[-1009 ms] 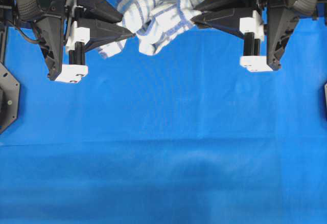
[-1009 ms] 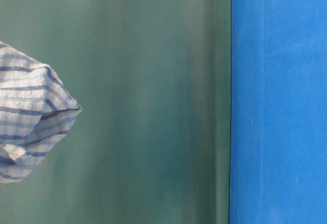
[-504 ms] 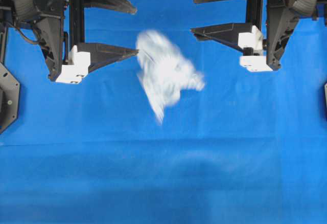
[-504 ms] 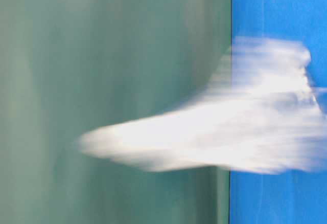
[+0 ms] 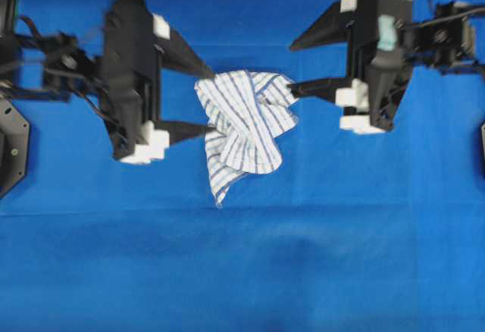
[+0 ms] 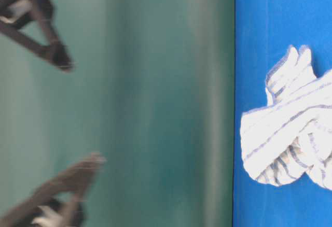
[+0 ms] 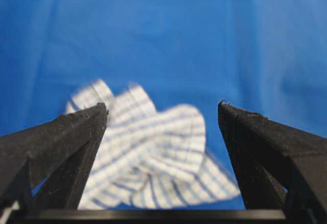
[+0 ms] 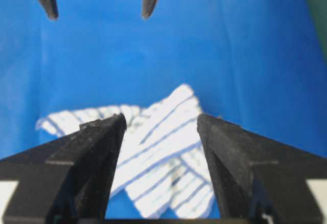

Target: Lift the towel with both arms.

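Note:
The towel [image 5: 246, 123], white with thin blue stripes, lies crumpled on the blue table cloth [image 5: 242, 271]. My left gripper [image 5: 212, 98] is open at the towel's left edge, its jaws wide apart and holding nothing. My right gripper [image 5: 292, 68] is open at the towel's upper right corner, also empty. In the left wrist view the towel [image 7: 153, 157] lies below and beyond the open gripper [image 7: 163, 105]. In the right wrist view the towel [image 8: 158, 142] lies under the open gripper [image 8: 161, 116]. The towel [image 6: 285, 133] rests crumpled in the table-level view.
The blue table cloth covers the whole table. A black mount [image 5: 11, 146] sits at the left edge. Two blurred dark fingers [image 6: 57, 56] show against the green wall [image 6: 155, 102] in the table-level view.
Both grippers held the towel up, then opened. The towel fell and now lies on the cloth. Both arms are coming down but are still well above it.

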### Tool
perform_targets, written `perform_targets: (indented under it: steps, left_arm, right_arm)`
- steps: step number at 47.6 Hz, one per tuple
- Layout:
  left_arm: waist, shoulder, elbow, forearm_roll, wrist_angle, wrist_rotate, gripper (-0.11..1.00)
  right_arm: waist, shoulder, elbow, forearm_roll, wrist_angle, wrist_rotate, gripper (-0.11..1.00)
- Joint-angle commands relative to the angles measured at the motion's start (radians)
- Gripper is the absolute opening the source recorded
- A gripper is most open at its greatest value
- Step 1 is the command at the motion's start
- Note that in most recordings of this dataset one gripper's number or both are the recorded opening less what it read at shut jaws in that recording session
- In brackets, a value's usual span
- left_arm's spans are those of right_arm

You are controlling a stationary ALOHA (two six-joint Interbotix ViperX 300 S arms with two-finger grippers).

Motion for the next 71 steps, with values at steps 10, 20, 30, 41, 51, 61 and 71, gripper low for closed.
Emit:
perform_targets:
  steps: [10,20,30,41,51,61,71]
  left_arm:
    - [-0.04,0.129,0.049,-0.003,-0.109,-0.002,0.92]
    - [-0.094,0.278,0.054,-0.003,-0.138,-0.003,0.92]
    - [-0.132,0.399,0.026,-0.005,-0.178,-0.003,0.92]
    - [-0.132,0.469,0.041,-0.005,-0.261,-0.003,0.92]
    - [-0.127,0.529,0.072,-0.005,-0.318,-0.002,0.91]
    - [-0.101,0.561,0.08,-0.005,-0.318,0.0,0.82]
    - [-0.095,0.557,0.092,-0.005,-0.313,0.0,0.39]
  right_arm:
    - [0.003,0.101,0.097,0.003,-0.112,0.041,0.62]
    - [0.003,0.221,0.146,0.002,-0.155,0.048,0.63]
    - [0.003,0.344,0.166,-0.002,-0.235,0.048,0.63]
    - [0.0,0.446,0.161,-0.011,-0.285,0.046,0.63]
    - [-0.009,0.491,0.164,-0.011,-0.311,0.046,0.63]
    - [-0.011,0.495,0.161,-0.017,-0.336,0.044,0.61]
    - [-0.021,0.497,0.164,-0.025,-0.365,0.037,0.33]
